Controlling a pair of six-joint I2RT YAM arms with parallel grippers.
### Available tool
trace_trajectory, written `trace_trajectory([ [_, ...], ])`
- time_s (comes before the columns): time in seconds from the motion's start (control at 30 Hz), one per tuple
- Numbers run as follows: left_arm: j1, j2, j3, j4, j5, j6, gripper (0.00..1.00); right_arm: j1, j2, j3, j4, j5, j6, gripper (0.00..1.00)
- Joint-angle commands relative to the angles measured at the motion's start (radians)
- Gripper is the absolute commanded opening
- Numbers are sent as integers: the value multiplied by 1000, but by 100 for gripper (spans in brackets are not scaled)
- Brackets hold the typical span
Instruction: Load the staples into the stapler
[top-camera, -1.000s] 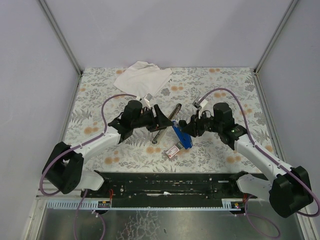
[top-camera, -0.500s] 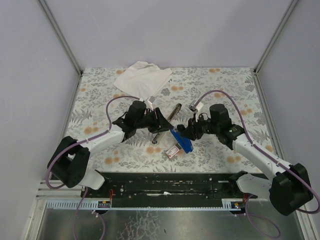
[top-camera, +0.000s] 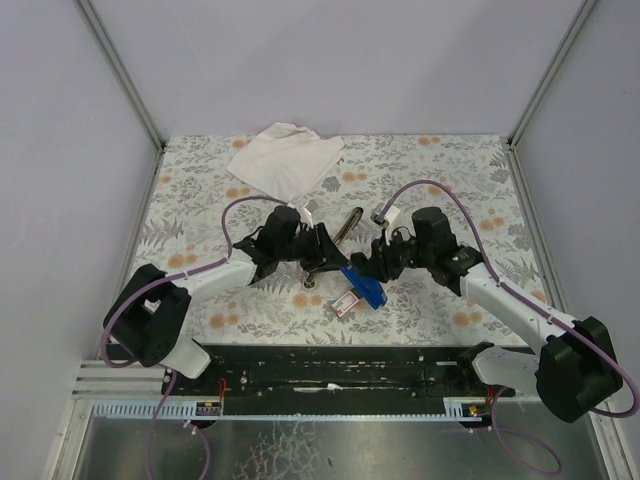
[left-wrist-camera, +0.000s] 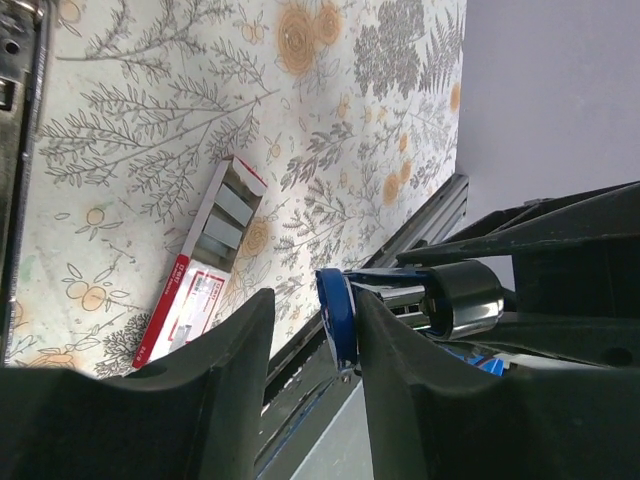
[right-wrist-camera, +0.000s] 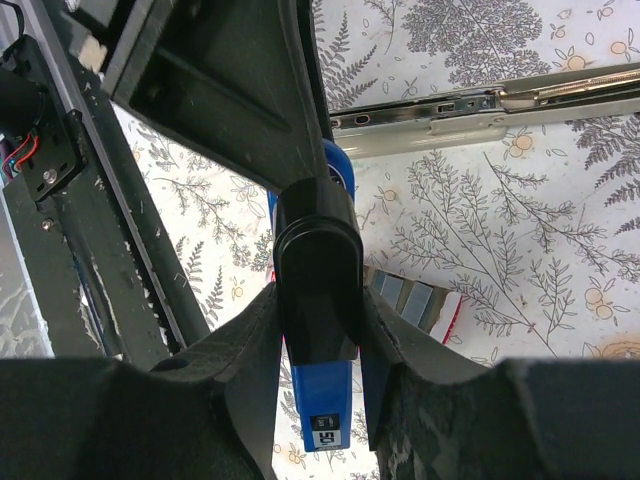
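Note:
The blue and black stapler (top-camera: 366, 286) is held tilted over the table by my right gripper (top-camera: 378, 262), which is shut on its black top (right-wrist-camera: 318, 280); the blue base (right-wrist-camera: 328, 405) sticks out below the fingers. My left gripper (top-camera: 328, 254) is open, and its jaws straddle the stapler's rounded blue end (left-wrist-camera: 337, 318). That end touches the right finger (left-wrist-camera: 420, 400), with a gap to the left finger (left-wrist-camera: 200, 400). The staples box (top-camera: 345, 303), red and white with silvery strips showing, lies flat on the table below the stapler. It also shows in the left wrist view (left-wrist-camera: 215, 265) and the right wrist view (right-wrist-camera: 415, 305).
A long silvery metal stapler (top-camera: 340, 240) lies on the flowered table just behind both grippers, also visible in the right wrist view (right-wrist-camera: 480, 105). A crumpled white cloth (top-camera: 285, 158) lies at the back. The black rail (top-camera: 330, 368) runs along the near edge.
The left gripper has partly closed. The left gripper has moved down onto the stapler's blue end, and the right gripper has shifted left and slightly down with the stapler.

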Motion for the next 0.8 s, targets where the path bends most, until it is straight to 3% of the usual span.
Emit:
trace_trajectory([
  [0.0, -37, 31, 13, -11, 36, 22, 37, 15, -10, 86, 97, -45, -8, 0],
  [0.27, -45, 30, -11, 47, 59, -16, 1, 15, 26, 83, 103, -44, -5, 0],
  [0.33, -44, 25, -12, 52, 62, -14, 0, 16, 45, 92, 97, -52, 5, 4],
  [0.47, -47, 16, -11, 55, 69, -4, 0, 17, 79, 96, 99, -73, 19, 29],
  [0.57, -50, 9, -12, 56, 74, -2, 0, 19, 93, 97, 107, -88, 26, 42],
  [0.77, -53, -5, -9, 57, 76, -5, 0, 26, 119, 102, 105, -100, 28, 51],
])
